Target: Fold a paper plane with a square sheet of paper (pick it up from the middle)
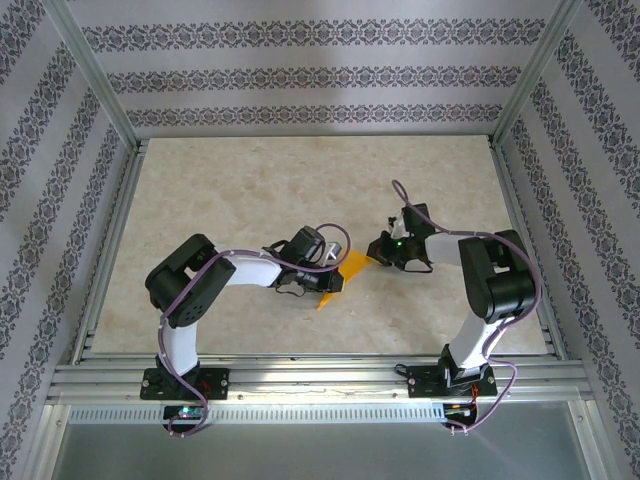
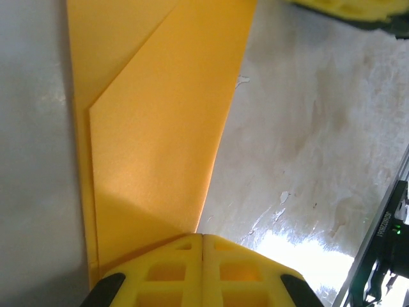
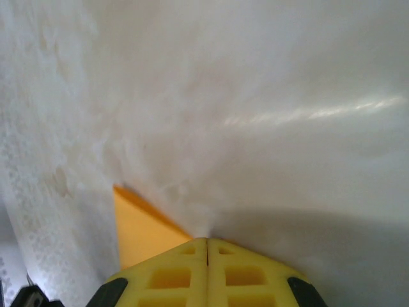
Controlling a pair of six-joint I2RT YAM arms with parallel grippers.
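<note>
Folding is the step in hand. The orange paper (image 1: 350,268) lies flat on the table (image 1: 250,190), near the middle and a bit toward the near edge, right between the two arms. From above it looks like a pointed shape, not a square. In the left wrist view the paper (image 2: 160,128) shows one layer lying over another, with a slanted edge across it, so I think some folds are already made. It is not a finished plane yet.

The left gripper (image 2: 203,238) has its yellow fingers pressed tight together, and their tips sit on the near end of the paper. It looks like it is pushing down on the paper, maybe to hold it or to make a crease sharp. I cannot tell if any paper is pinched between the fingers. The right gripper (image 3: 206,242) is also pressed together, low over the table, with a corner of the paper (image 3: 137,230) just beside its tip.

The next move needs one gripper to hold the paper down while the other lifts an edge. Thin paper slips easily, so it should go slow and gentle.

The table is pale, smooth and shiny like stone. Walls (image 1: 300,70) with gray patterned stripes stand around it, and a metal frame (image 1: 300,375) runs along the near edge.
</note>
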